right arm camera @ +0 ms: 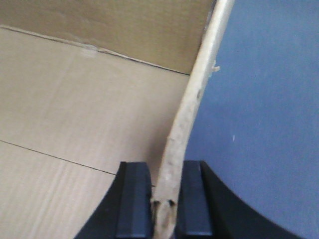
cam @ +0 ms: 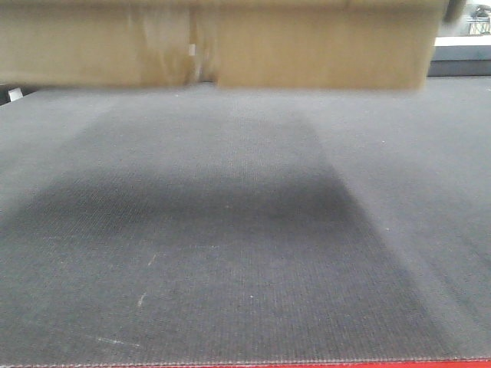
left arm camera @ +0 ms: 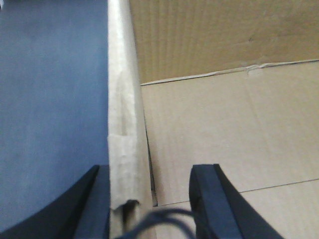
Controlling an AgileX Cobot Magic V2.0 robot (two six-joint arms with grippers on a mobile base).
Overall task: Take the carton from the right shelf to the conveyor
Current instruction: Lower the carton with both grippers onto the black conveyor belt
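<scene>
A: Front view: our carton (cam: 307,46) is over the conveyor (cam: 230,230), top cut off; we can't tell whether it touches.
B: Left wrist: our left claw (left arm camera: 149,172) straddles the wall slack, inner finger (left arm camera: 209,204) clear of it.
A: Right wrist: our right claw (right arm camera: 163,167) is clenched on the bowed wall. Carried on one side, we think the carton could tilt or tear.
B: The shelf is out of sight.

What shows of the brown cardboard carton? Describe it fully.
The brown corrugated cardboard carton is wide, open-topped and empty as far as seen, with clear tape over a torn front seam. It appears to hang above the dark grey textured conveyor belt, casting a shadow. The right hand pinches one bent side wall; the left hand straddles the other, inner finger clear.
</scene>
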